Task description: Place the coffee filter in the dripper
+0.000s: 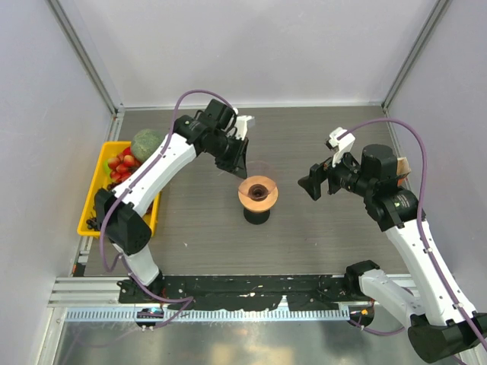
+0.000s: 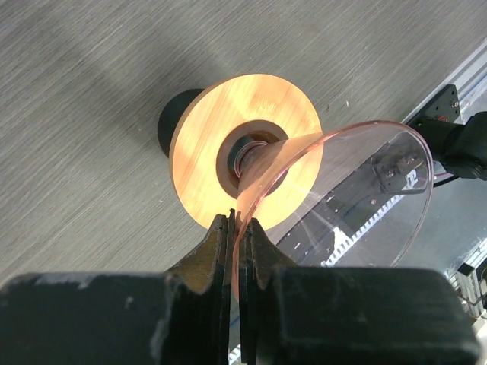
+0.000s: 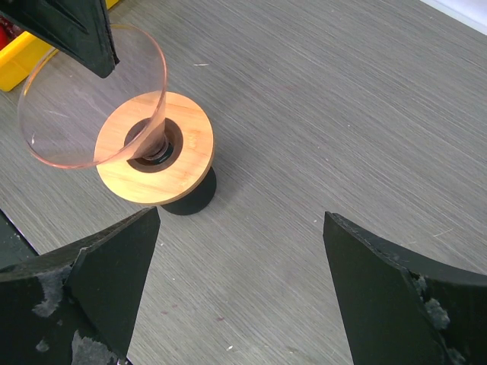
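The dripper [image 1: 258,192] is a round orange-brown disc with a dark centre hole, on a black base, at the table's middle. It also shows in the left wrist view [image 2: 202,141] and the right wrist view [image 3: 186,156]. My left gripper [image 1: 242,161] [image 2: 237,220] is shut on the rim of the coffee filter [image 2: 358,182] [image 3: 84,99], a thin see-through pinkish-tan cone. The cone is tilted and its tip sits in the dripper's centre hole. My right gripper [image 1: 313,185] [image 3: 242,217] is open and empty, to the right of the dripper, above bare table.
A yellow bin [image 1: 91,205] at the left edge holds red fruits [image 1: 122,163] and a green melon [image 1: 147,142]. A small tan piece [image 1: 402,167] shows behind my right wrist. Walls close in the back and sides.
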